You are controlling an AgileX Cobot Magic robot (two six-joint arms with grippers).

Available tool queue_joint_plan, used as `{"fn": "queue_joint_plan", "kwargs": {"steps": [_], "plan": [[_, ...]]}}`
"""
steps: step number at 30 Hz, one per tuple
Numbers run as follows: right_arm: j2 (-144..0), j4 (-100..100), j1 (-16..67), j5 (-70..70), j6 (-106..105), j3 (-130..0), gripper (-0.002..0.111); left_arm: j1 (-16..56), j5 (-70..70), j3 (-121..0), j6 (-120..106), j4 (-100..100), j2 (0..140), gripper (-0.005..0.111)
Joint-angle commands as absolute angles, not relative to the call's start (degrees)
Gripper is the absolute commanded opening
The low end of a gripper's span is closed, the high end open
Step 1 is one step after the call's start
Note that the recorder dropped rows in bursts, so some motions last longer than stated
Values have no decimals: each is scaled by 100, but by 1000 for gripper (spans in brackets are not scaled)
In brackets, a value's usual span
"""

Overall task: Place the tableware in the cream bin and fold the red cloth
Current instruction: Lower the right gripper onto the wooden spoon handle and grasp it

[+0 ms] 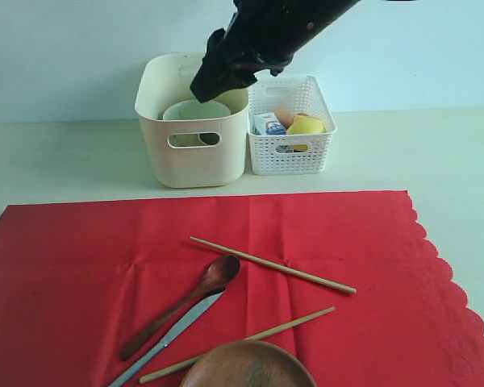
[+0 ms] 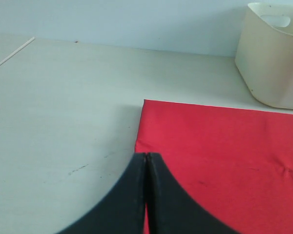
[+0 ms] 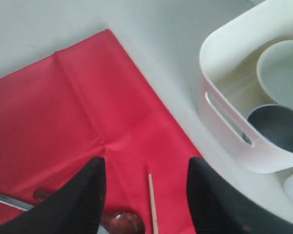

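Red cloth (image 1: 81, 266) is lying flat across the lower frame, carrying the wooden spoon (image 1: 185, 302), knife (image 1: 173, 334), chopsticks (image 1: 270, 264) and brown plate (image 1: 248, 367). Our right gripper (image 3: 145, 163), jaws wide and empty, is hovering by the cream bin (image 1: 195, 165) at upper centre, which is holding the white bowl (image 1: 195, 110) and steel cup (image 3: 276, 126). Our left gripper (image 2: 146, 156) is pressing its jaws together.

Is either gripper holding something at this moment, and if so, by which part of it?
Nothing is held. The left gripper is shut with nothing between its jaws, near the edge of the red cloth; the right gripper is open and empty.
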State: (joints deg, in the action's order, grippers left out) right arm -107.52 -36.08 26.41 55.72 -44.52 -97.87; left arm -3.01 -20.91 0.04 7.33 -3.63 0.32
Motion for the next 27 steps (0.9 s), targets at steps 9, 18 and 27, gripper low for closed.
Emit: {"fn": "queue_joint_plan", "kwargs": {"steps": [9, 18, 27], "plan": [[-11363, -3575, 3204, 6113, -5856, -9406, 50, -274, -2022, 0, 732, -395, 0, 1], [-12322, -3471, 3534, 6156, -7376, -9406, 50, -274, -2022, 0, 732, -395, 0, 1], [-12794, -2655, 3996, 6108, -7688, -9406, 50, -274, -2022, 0, 732, -395, 0, 1]]}}
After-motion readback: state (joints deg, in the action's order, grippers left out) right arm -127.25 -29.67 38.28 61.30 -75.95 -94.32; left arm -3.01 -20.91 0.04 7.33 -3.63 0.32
